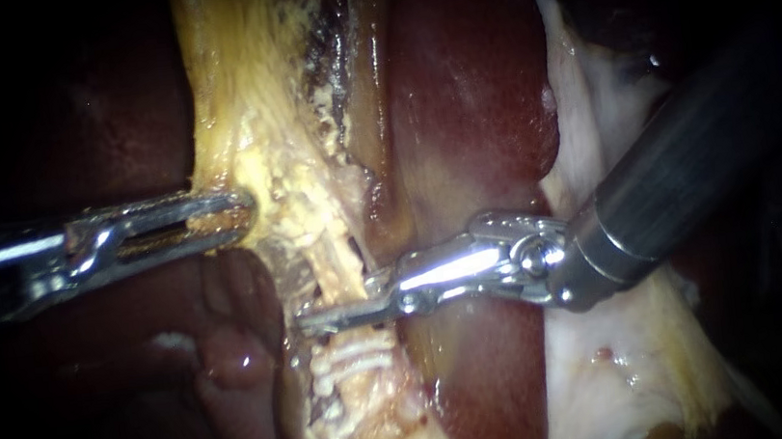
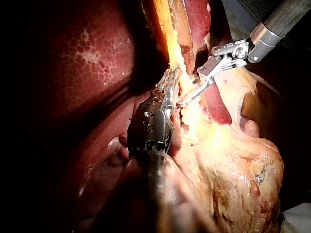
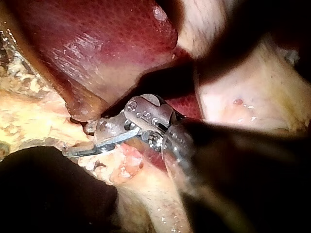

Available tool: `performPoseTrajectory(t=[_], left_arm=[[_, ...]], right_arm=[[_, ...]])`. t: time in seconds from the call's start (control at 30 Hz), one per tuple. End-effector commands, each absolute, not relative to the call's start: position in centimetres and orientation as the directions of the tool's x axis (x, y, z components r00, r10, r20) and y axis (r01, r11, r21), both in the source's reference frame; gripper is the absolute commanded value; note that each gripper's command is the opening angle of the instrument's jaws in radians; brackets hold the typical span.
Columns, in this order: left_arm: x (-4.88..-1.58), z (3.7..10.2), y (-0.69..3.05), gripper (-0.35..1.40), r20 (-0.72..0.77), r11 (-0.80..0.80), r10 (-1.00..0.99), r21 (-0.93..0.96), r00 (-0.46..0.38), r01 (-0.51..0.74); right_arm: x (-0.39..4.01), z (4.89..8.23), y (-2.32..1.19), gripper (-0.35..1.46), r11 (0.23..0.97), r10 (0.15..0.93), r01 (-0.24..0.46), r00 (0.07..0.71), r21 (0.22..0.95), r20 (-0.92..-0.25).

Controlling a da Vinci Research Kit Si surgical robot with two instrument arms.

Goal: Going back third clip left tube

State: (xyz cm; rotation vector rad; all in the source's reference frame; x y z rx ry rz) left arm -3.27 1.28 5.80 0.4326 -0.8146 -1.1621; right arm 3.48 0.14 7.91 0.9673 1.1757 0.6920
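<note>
Our left instrument reaches in level, jaws clamped on tissue. Our right instrument slants in from the upper right, jaws apart across the tube, just above the clips.

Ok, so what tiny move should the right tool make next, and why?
Probably ease the right instrument straight back along its shaft, away from the tube. Its jaws stand open at the tube, right beside the clips sitting on it, so it seems to have nothing left to grip there. The left instrument holds the yellow tissue steady.
</note>
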Motion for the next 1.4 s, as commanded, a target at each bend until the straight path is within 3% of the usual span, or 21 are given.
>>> performPoseTrajectory(t=[0.03,0.13,0.17,0.27,0.37,0.53,0.7,1.4], left_arm=[[-3.27,5.8,1.28,-0.35,0.338,0.362,-0.927,0.683,0.164,0.635],[-3.27,5.8,1.28,-0.35,0.338,0.362,-0.927,0.683,0.164,0.635],[-3.27,5.8,1.28,-0.35,0.338,0.362,-0.927,0.683,0.164,0.635],[-3.27,5.8,1.28,-0.35,0.338,0.362,-0.927,0.683,0.164,0.635],[-3.27,5.8,1.27,-0.35,0.338,0.362,-0.927,0.683,0.164,0.635],[-3.26,5.8,1.27,-0.35,0.338,0.362,-0.926,0.683,0.164,0.634],[-3.26,5.8,1.27,-0.35,0.339,0.362,-0.926,0.683,0.165,0.634],[-3.26,5.85,1.26,-0.35,0.342,0.364,-0.925,0.683,0.163,0.633]], right_arm=[[3.48,7.9,0.14,-0.35,0.443,0.859,0.036,0.267,0.896,-0.436],[3.48,7.9,0.14,-0.35,0.448,0.857,0.038,0.267,0.893,-0.441],[3.48,7.89,0.14,-0.26,0.449,0.857,0.035,0.266,0.893,-0.441],[3.49,7.89,0.13,0.37,0.488,0.836,0.051,0.261,0.871,-0.483],[3.47,7.88,0.11,0.53,0.525,0.814,0.07,0.251,0.848,-0.525],[3.33,7.87,0.09,0.6,0.637,0.735,0.114,0.21,0.762,-0.645],[3.08,7.84,0.09,0.6,0.7,0.678,0.115,0.201,0.704,-0.707],[2.17,6.98,0.69,0.6,0.826,0.521,0.146,0.169,0.544,-0.837]])
